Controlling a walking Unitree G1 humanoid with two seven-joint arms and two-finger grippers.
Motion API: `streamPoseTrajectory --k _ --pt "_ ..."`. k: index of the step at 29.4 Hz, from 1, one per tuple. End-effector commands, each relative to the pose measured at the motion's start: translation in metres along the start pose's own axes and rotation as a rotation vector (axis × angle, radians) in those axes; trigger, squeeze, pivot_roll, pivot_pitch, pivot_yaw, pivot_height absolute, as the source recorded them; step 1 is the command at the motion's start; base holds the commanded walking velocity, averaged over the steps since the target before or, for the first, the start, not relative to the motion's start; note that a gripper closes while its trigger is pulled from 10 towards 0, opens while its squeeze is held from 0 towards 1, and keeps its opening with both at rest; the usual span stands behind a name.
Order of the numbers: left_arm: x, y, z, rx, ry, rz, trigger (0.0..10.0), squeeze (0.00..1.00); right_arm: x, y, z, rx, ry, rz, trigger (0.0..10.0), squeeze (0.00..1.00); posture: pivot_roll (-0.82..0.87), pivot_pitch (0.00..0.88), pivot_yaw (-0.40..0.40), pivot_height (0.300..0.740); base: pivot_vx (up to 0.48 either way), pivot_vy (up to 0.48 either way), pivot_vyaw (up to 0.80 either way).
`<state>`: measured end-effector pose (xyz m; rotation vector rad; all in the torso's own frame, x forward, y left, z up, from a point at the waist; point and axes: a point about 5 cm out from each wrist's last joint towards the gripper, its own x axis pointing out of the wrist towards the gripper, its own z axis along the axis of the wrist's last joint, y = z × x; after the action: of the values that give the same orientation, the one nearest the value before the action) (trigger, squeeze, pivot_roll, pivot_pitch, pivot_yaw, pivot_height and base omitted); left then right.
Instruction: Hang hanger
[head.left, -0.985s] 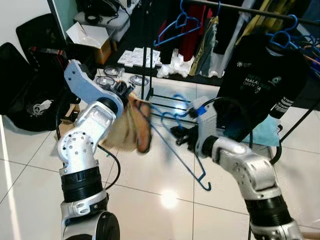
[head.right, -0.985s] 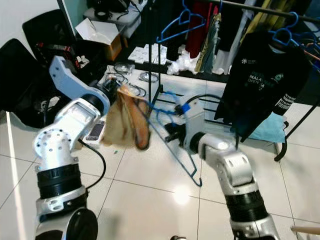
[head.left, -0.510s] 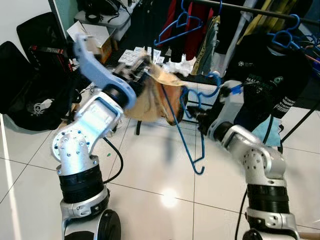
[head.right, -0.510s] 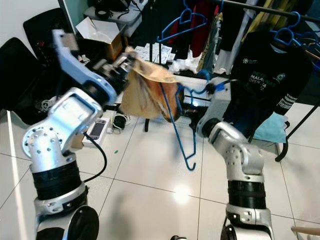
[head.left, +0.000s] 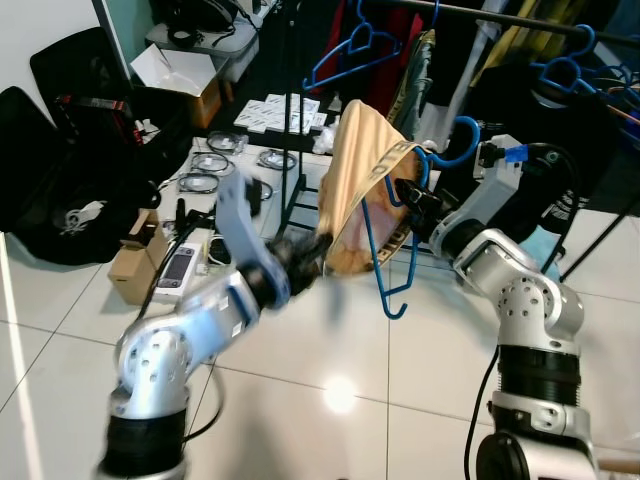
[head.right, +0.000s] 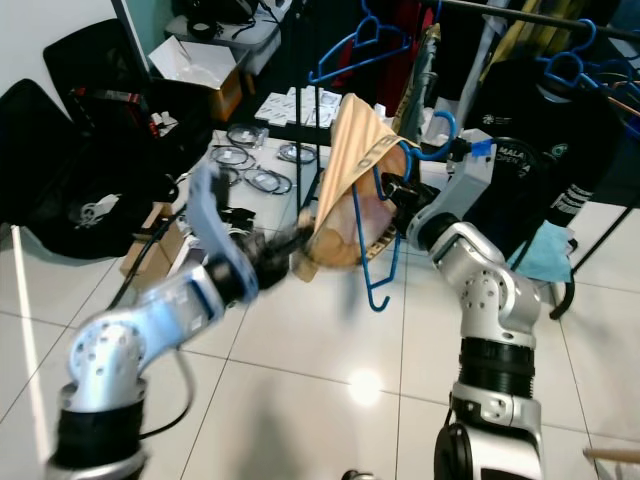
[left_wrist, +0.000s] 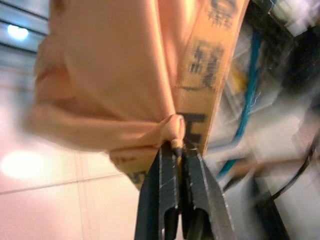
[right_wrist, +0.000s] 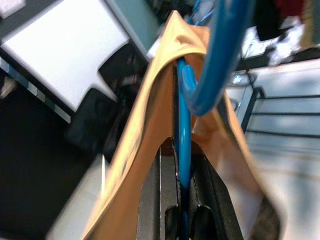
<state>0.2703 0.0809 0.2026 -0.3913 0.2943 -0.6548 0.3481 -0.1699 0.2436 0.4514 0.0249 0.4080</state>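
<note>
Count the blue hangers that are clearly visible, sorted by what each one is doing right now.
Gripped blue hanger in the right tool, orange garment draped on it: 1
Bare blue hanger on the rail: 1
Loaded blue hanger carrying the black T-shirt: 1
Total: 3
Blue streaks at the far right edge are too unclear to count.

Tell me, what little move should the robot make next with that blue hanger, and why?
Probably lift the right gripper a bit higher toward the clothes rail. It is clamped on the blue hanger, whose hook sits well below the rail. The left gripper pinches the tan garment's lower edge and would likely need to let go soon.
</note>
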Motion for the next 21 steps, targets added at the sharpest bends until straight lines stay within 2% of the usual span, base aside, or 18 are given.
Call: streamPoseTrajectory --k 1,2,3,4,6,11,14,16,17,19,20,21 --pt "0.000 -0.005 -0.004 0.034 0.020 -0.027 10.0 0.00 0.001 0.005 0.002 -0.003 0.008 0.033 10.0 0.00 -0.04 0.153 -0.024 0.740 0.000 0.000 0.00" --pt "-0.002 -0.005 -0.010 0.082 0.060 -0.035 10.0 0.00 0.001 0.007 0.002 -0.018 0.039 0.051 10.0 0.00 -0.04 0.153 -0.025 0.740 0.000 0.000 0.00" --pt "-0.002 -0.005 -0.010 0.082 0.060 -0.035 10.0 0.00 0.001 0.007 0.002 -0.018 0.039 0.051 10.0 0.00 -0.04 0.153 -0.025 0.740 0.000 0.000 0.00" --pt "-0.002 -0.006 -0.015 0.127 0.093 -0.047 10.0 0.00 0.002 0.008 0.002 -0.036 0.066 0.066 10.0 0.00 -0.04 0.151 -0.026 0.740 0.000 0.000 0.00" --pt "-0.002 -0.006 -0.015 0.127 0.093 -0.047 10.0 0.00 0.002 0.008 0.002 -0.036 0.066 0.066 10.0 0.00 -0.04 0.151 -0.026 0.740 0.000 0.000 0.00" --pt "0.000 -0.014 -0.028 0.203 0.144 -0.089 10.0 0.00 0.004 0.018 0.001 -0.083 0.137 0.122 10.0 0.00 -0.05 0.151 -0.022 0.740 0.000 0.000 0.00" --pt "0.000 -0.014 -0.028 0.203 0.144 -0.089 10.0 0.00 0.004 0.018 0.001 -0.083 0.137 0.122 10.0 0.00 -0.05 0.151 -0.022 0.740 0.000 0.000 0.00" --pt "0.001 -0.016 -0.031 0.221 0.150 -0.101 10.0 0.00 0.005 0.020 0.000 -0.101 0.158 0.131 10.0 0.00 -0.05 0.150 -0.022 0.740 0.000 0.000 0.00" --pt "0.001 -0.020 -0.033 0.256 0.163 -0.125 10.0 0.00 0.005 0.021 0.001 -0.136 0.172 0.132 10.0 0.00 -0.05 0.149 -0.021 0.740 0.000 0.000 0.00" --pt "0.001 -0.020 -0.033 0.256 0.163 -0.125 10.0 0.00 0.005 0.021 0.001 -0.136 0.172 0.132 10.0 0.00 -0.05 0.149 -0.021 0.740 0.000 0.000 0.00" --pt "-0.002 -0.022 -0.035 0.286 0.176 -0.164 10.0 0.00 0.006 0.021 0.002 -0.167 0.170 0.134 10.0 0.00 -0.05 0.149 -0.021 0.740 0.000 0.000 0.00" --pt "-0.004 -0.026 -0.036 0.284 0.184 -0.206 10.0 1.00 0.008 0.025 0.006 -0.205 0.138 0.167 10.0 0.00 -0.05 0.150 -0.022 0.740 0.000 0.000 0.00"
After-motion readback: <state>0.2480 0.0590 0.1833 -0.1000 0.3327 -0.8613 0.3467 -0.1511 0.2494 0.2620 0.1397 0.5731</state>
